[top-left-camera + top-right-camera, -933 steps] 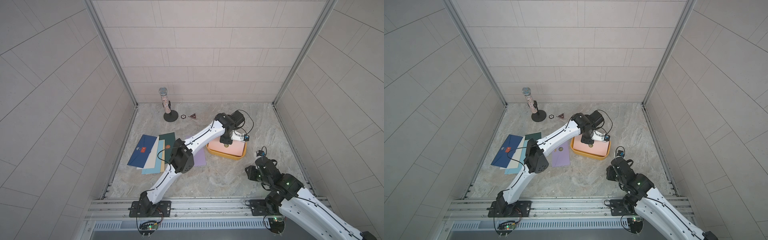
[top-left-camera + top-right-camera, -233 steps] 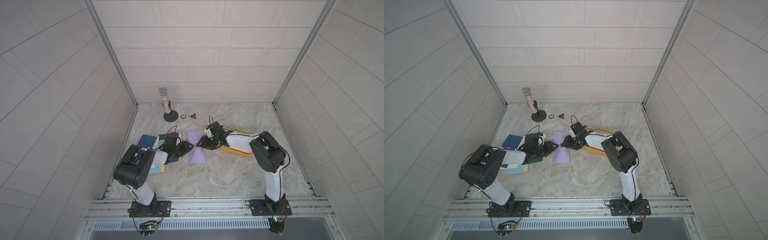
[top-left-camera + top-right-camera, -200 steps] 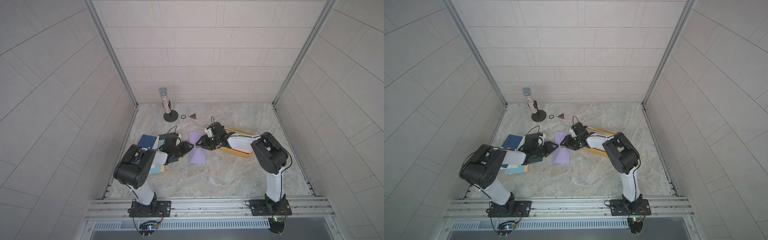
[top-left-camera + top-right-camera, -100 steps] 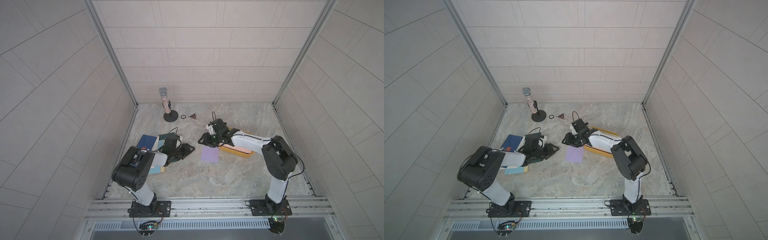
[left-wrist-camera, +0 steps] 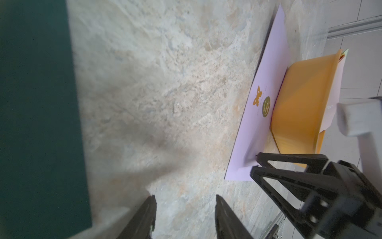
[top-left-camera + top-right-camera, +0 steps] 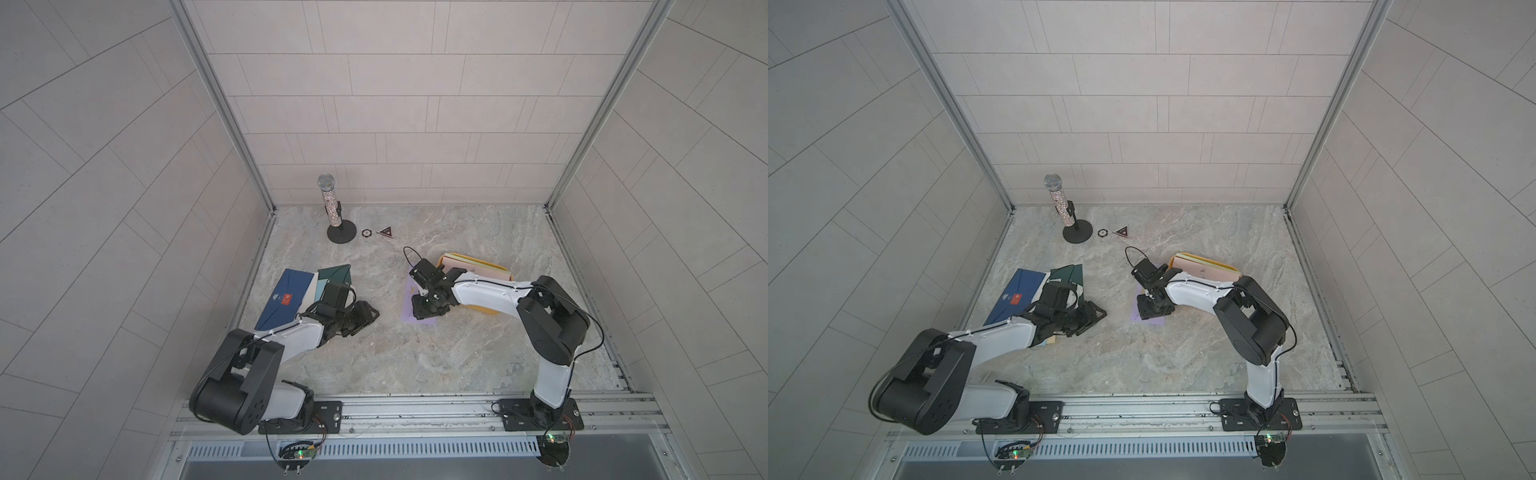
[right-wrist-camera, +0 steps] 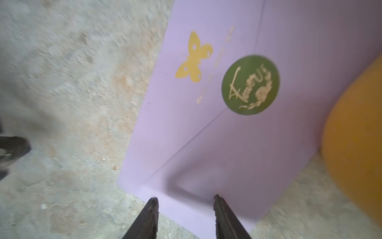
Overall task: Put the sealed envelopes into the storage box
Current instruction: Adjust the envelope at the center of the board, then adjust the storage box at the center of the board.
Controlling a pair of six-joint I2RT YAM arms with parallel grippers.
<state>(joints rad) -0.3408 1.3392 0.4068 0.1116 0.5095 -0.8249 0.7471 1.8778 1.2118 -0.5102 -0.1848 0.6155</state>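
Grey stone floor [image 7: 62,82] carries the lilac envelope [image 7: 227,144] lying flat, green seal [image 7: 250,84] up, one long side against the yellow box [image 7: 355,144]. My right claw [image 7: 185,198] hangs just over the envelope's near edge, jaws apart, both tips above the paper and nothing pinched between them. My left claw [image 5: 185,198] is spread and empty too, over bare floor beside the dark green envelope [image 5: 37,103], well apart from the lilac one. Other envelopes [image 6: 465,266] sit in the box.

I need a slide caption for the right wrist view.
Jaws open, the right gripper at a corner of the lilac envelope beside the storage box.
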